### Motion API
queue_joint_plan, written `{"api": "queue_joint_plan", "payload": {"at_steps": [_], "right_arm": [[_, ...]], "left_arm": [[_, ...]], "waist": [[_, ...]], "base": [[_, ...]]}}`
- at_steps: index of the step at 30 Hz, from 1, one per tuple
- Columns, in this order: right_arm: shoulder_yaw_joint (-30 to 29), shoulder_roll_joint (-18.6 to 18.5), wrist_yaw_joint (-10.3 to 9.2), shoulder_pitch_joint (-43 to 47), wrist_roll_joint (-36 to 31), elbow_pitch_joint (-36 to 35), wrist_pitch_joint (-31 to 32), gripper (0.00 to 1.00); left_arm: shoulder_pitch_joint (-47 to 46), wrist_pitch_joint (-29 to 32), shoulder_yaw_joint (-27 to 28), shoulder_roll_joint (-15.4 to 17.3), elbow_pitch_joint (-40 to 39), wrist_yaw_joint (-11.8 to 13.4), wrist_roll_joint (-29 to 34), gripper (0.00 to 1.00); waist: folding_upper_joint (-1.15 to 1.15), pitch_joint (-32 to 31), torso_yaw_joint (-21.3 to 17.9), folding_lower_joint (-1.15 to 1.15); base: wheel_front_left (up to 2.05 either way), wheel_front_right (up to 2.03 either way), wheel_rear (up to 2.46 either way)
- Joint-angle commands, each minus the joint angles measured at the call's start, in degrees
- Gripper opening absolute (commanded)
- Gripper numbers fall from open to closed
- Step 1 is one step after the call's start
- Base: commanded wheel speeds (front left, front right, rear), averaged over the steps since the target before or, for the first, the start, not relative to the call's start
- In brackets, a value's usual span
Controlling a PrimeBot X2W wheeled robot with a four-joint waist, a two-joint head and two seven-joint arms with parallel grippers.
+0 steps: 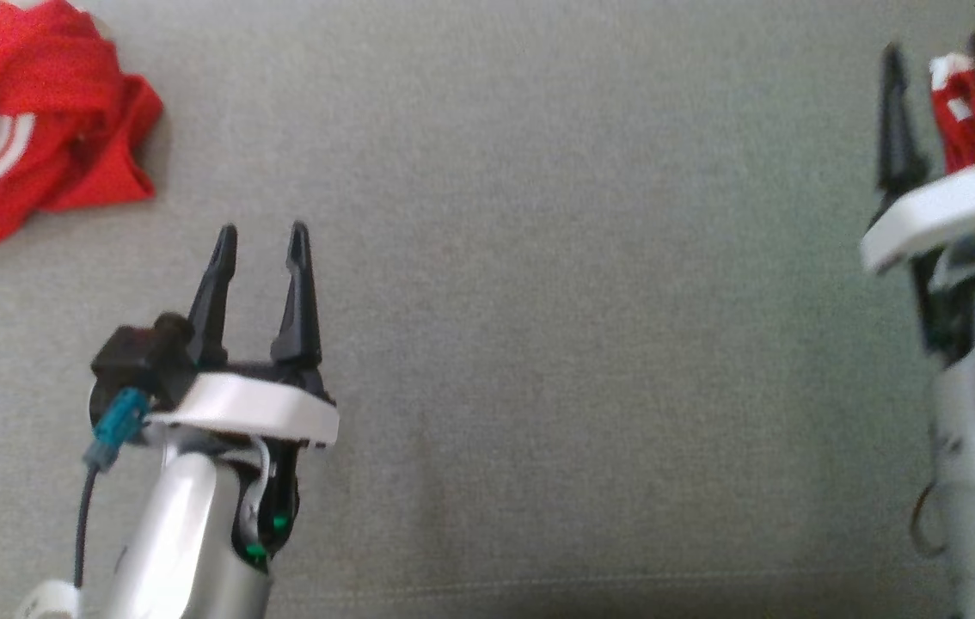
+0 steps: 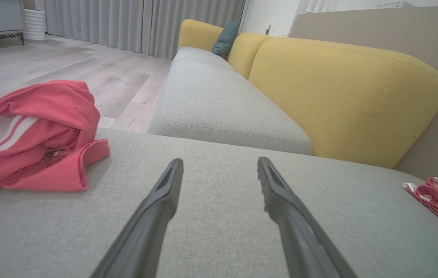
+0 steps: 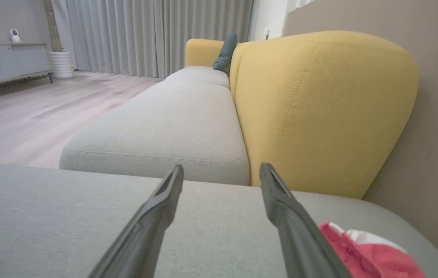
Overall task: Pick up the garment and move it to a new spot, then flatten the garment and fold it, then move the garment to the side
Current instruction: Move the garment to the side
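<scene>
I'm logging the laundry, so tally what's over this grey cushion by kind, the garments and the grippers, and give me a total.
Red garments: 2, the crumpled garment and the second garment.
Grippers: 2, the left gripper and the right gripper, jaws apart on both.
Total: 4.

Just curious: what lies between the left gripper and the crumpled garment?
Nothing: only bare grey cushion separates the left gripper and the crumpled garment, per the head view.
</scene>
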Motion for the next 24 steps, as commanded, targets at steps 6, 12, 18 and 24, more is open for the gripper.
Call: {"api": "queue_joint_plan", "payload": {"at_steps": [6,12,18,24], "right_arm": [[1.5,6.1,0.37,10.4,1.7,-7.6,-3.5,1.0],[4.4,7.4,0.37,19.2,5.0,-11.5,-5.1,1.0],[6.3,7.4,0.37,25.4,7.9,-14.0,-6.0,1.0],[7.1,7.4,0.37,30.0,9.8,-15.4,-6.1,1.0]], "left_arm": [[4.0,-0.4,4.4,0.1,-0.6,-0.1,1.5,1.0],[8.0,-0.4,5.5,0.0,-0.5,-0.9,2.2,1.0],[10.7,-0.4,5.3,-0.2,-0.5,-1.5,2.6,1.0],[11.9,-0.4,4.4,-0.4,-0.5,-1.5,2.2,1.0]], "waist": [[0.0,-6.7,1.5,0.0],[0.0,-10.0,2.0,0.0],[0.0,-12.3,2.8,0.0],[0.0,-13.9,3.4,0.0]], "base": [[0.0,0.0,0.0],[0.0,0.0,0.0],[0.0,0.0,0.0],[0.0,0.0,0.0]]}}
